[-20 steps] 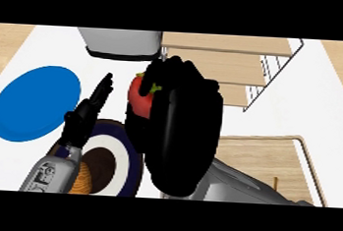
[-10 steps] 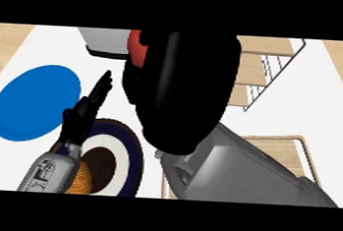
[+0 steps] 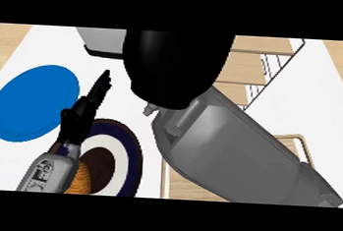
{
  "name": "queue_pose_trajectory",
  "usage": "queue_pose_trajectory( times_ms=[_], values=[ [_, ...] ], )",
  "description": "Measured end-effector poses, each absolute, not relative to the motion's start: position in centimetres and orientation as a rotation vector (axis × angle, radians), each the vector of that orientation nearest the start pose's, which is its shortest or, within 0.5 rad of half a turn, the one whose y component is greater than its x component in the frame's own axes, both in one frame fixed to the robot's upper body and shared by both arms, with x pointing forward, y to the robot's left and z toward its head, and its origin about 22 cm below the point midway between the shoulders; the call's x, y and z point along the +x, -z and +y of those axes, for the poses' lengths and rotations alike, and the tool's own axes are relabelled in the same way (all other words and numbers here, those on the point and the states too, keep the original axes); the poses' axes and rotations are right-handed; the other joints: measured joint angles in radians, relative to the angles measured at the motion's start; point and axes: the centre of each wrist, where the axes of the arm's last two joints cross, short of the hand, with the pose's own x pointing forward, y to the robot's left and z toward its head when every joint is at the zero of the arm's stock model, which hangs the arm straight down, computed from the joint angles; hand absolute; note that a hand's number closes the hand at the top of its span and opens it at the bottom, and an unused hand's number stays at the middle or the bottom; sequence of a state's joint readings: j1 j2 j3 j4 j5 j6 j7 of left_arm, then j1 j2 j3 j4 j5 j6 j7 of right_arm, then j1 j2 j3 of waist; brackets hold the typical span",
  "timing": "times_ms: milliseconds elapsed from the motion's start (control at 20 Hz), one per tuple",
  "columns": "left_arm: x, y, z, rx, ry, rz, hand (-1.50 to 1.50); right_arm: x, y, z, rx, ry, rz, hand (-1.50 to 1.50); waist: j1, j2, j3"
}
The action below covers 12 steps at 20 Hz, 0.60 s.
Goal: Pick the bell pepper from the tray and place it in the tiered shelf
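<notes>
My right hand fills the top middle of the head view, its black back toward me and its grey forearm running down to the lower right. It is curled round the bell pepper, which the hand hides completely. The hand sits at the left end of the wooden tiered shelf with its white wire frame. A corner of the wooden tray shows beside the forearm at the right. My left hand rests open at the left, fingers straight and pointing up.
A flat blue plate lies at the far left. A dark blue-rimmed plate with a brown centre sits under my left wrist. A grey container stands at the top left, next to my right hand.
My right hand has risen and moved up toward the shelf with the red pepper, which showed at its left edge before and is now hidden. The left hand has stayed put.
</notes>
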<state>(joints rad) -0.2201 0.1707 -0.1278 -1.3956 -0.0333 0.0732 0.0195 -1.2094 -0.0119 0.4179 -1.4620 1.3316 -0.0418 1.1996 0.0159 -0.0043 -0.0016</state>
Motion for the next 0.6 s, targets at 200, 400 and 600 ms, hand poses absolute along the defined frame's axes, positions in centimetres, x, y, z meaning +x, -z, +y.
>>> queue_pose_trajectory(
  times_ms=[200,400,600],
  values=[
    [28.7,-1.2,21.8,0.092,0.272,-1.575,0.0,29.9,-29.6,1.4,-1.456,-0.311,-1.745,1.5,-0.002,0.001,0.0],
    [29.0,-1.8,22.0,0.096,0.269,-1.577,0.0,32.3,-28.0,1.4,-1.555,-0.355,-1.684,1.5,0.0,0.005,0.001],
    [28.8,-1.8,21.9,0.093,0.268,-1.575,0.0,34.1,-26.9,1.2,-1.585,-0.385,-1.672,1.5,0.001,0.006,0.001]
  ],
)
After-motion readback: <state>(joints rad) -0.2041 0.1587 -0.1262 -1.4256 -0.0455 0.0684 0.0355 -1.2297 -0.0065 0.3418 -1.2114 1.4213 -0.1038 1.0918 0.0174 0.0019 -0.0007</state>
